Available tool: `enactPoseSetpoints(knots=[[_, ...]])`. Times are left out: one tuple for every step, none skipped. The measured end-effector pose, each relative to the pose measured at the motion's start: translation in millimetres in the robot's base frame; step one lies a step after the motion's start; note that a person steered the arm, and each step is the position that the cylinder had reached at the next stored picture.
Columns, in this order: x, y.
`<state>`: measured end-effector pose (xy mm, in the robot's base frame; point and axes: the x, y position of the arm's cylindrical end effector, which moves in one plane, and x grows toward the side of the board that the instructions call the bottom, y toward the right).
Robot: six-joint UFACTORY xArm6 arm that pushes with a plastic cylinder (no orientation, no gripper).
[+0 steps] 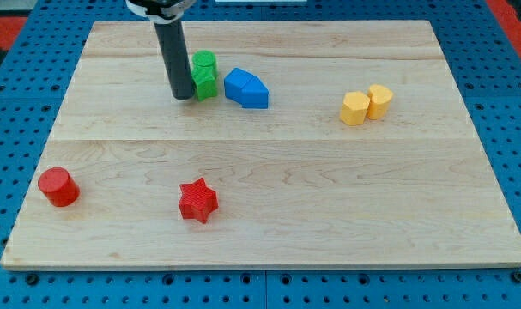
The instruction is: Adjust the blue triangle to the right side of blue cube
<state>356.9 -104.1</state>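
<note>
2 green (205, 75), 2 blue (245, 88), 2 yellow (366, 105), 2 red (197, 201).

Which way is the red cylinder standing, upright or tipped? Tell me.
Upright. The red cylinder at the board's lower left stands on one flat end, its round top face showing upward.

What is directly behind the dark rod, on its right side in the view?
Green blocks stand just right of my tip, then blue blocks. The rod covers the green blocks' left edge; contact cannot be judged.

Bright, even overhead light covers the pale wooden surface (329, 197) sharply and without glare, leaving only short soft shadows under the blocks and around my tip (183, 96).
</note>
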Motion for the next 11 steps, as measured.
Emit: enactPoseSetpoints(knots=[[-4, 19], [-2, 17], [27, 28], [28, 84], [39, 134], [30, 154], [-19, 154], [-32, 146], [-3, 124], [6, 85], [9, 50]])
